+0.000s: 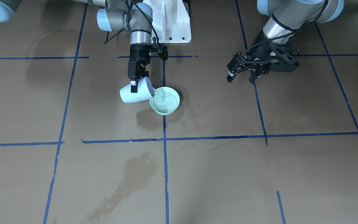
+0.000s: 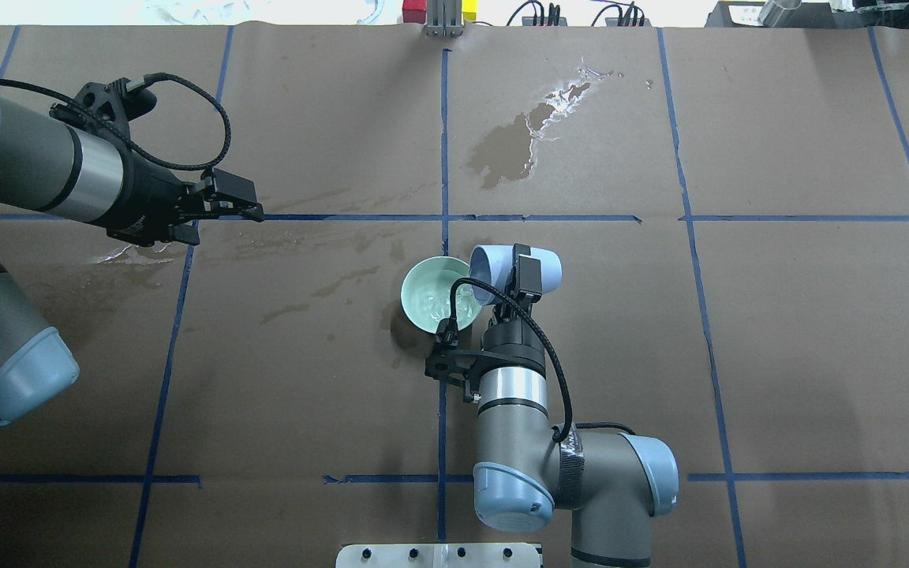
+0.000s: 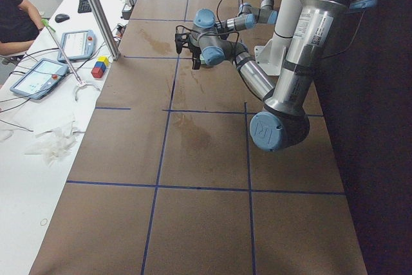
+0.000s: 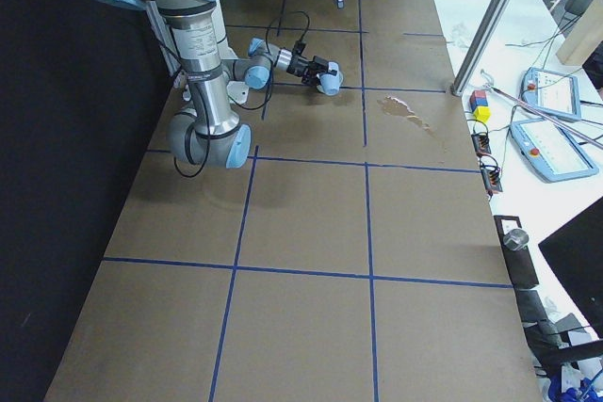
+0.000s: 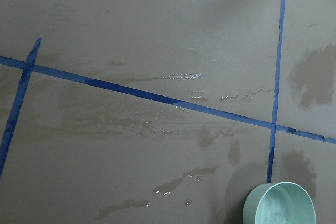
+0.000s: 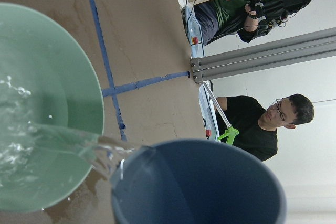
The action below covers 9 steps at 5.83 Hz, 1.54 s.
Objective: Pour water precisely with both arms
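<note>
My right gripper [image 1: 134, 88] is shut on a light blue cup [image 1: 132, 94] and holds it tipped on its side, mouth over the rim of a pale green bowl [image 1: 169, 109] near the table's middle. Clear water [image 6: 79, 146] runs from the cup's lip into the bowl and ripples there [image 1: 163, 100]. The overhead view shows the same cup [image 2: 545, 270], bowl [image 2: 421, 292] and right gripper [image 2: 523, 278]. My left gripper [image 1: 241, 79] is open and empty, hovering well off to the bowl's side; it also shows in the overhead view [image 2: 245, 207]. The left wrist view shows the bowl [image 5: 262, 208] at its bottom edge.
Dark wet stains mark the brown paper [image 1: 132, 177] [image 2: 511, 146], with glossy streaks [image 5: 178, 124]. Blue tape lines [image 1: 165, 168] grid the table. The white pedestal [image 1: 170, 21] stands behind the cup. Operators [image 6: 265, 124] and tablets [image 3: 38, 75] are beyond the far edge.
</note>
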### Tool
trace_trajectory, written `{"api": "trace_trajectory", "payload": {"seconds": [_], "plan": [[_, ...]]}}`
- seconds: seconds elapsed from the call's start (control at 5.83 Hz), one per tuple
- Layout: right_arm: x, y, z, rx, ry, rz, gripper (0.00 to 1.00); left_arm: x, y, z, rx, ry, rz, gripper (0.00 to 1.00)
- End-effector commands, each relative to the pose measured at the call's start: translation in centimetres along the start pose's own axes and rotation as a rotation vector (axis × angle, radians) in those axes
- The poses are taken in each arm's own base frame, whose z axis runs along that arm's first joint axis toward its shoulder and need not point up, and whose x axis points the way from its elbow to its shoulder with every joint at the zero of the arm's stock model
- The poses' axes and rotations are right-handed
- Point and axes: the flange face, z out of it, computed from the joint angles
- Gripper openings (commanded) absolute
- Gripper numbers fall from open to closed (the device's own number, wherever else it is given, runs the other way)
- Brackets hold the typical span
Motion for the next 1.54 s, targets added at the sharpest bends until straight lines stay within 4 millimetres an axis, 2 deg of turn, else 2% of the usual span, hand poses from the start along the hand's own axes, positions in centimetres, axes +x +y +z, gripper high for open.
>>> {"api": "trace_trajectory", "payload": {"seconds": [0.0,0.51,0.69,1.03,1.37], "plan": [[-0.4,0.1,0.1,-0.008,0.012,-0.072,0.03,0.0,0.0,0.0,0.000,0.000,0.000,1.00],[-0.2,-0.1,0.1,-0.006,0.024,-0.052,0.05,-0.1,0.0,0.0,0.001,-0.002,-0.001,1.00],[-0.2,-0.2,0.0,-0.004,0.018,0.101,0.05,0.0,0.0,0.0,0.001,0.000,0.000,1.00],[1.2,-2.3,-0.8,0.020,-0.032,0.427,0.05,0.0,0.1,0.0,0.000,0.000,0.001,1.00],[3.1,-2.4,-1.2,0.118,-0.127,0.680,0.05,-0.1,0.3,0.6,-0.008,-0.007,0.000,1.00]]}}
